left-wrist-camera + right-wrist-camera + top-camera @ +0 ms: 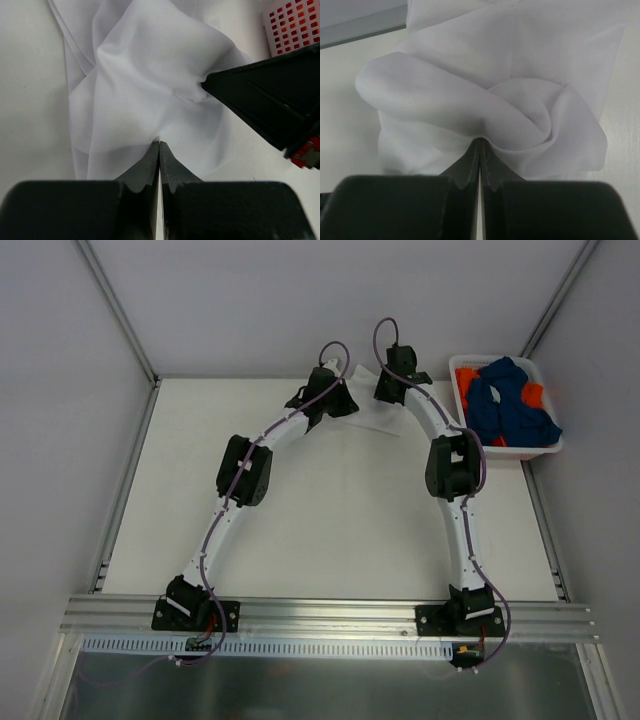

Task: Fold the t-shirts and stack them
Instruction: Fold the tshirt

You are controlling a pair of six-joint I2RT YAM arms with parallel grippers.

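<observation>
A white t-shirt (372,410) lies crumpled at the far middle of the table, between my two grippers. My left gripper (333,392) is shut on a fold of it; the wrist view shows the white t-shirt (145,85) bunched at my left gripper (159,143). My right gripper (392,380) is shut on another fold; the wrist view shows the white t-shirt (485,100) rolled over my right gripper (480,141). The right gripper's dark body (270,100) pinches the cloth from the right in the left wrist view. Dark blue t-shirts (510,400) and orange t-shirts (533,395) lie piled in the basket.
A white plastic basket (462,365) stands at the far right corner of the table; its perforated wall (295,25) shows in the left wrist view. Grey walls and metal rails (125,490) enclose the table. A rail (330,615) runs along the near edge.
</observation>
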